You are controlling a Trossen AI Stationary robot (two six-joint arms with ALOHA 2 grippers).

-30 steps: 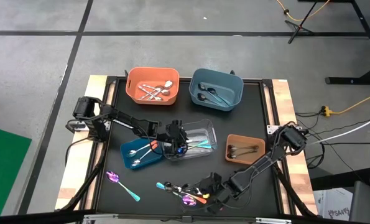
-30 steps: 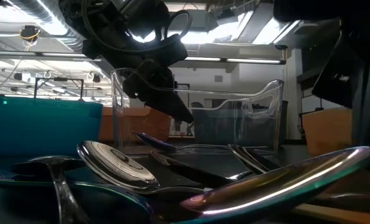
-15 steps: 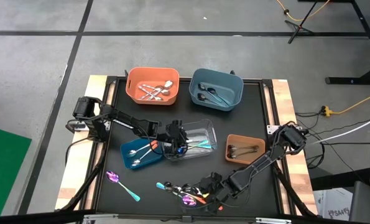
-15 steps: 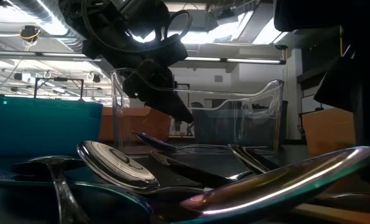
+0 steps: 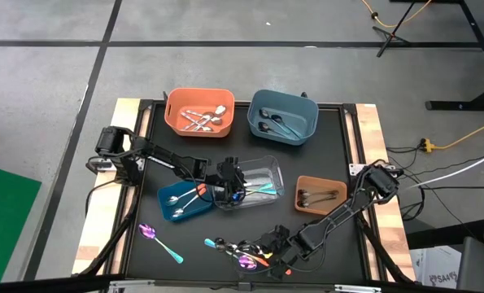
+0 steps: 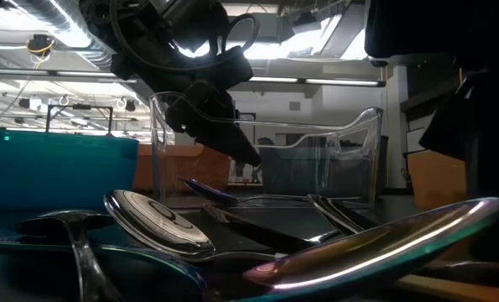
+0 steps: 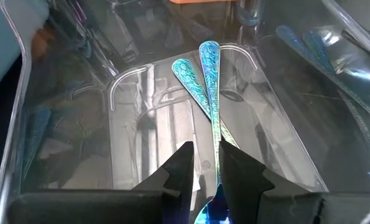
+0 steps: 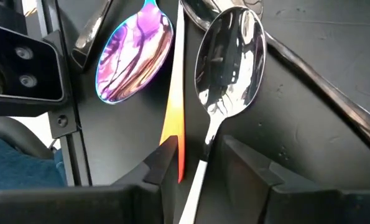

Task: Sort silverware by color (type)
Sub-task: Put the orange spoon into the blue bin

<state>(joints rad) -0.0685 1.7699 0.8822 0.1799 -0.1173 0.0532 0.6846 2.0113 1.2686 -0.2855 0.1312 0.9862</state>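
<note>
Both arms are dark, slim and jointed, black cables looping beside the left arm (image 5: 156,155) near the tabletop (image 5: 323,146) edge. Each wrist ends in two black, angular fingers (image 7: 183,168).

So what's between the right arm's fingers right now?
In the right wrist view, an orange handle and a silver spoon's stem lie between the open fingers.

From my station I find no writing, label, brand, number or sign that I can read in any view, except some print on a white box beside the table. The bins, the cutlery and the table top that I see carry no lettering, and nothing legible shows in the room behind the table either.
</note>
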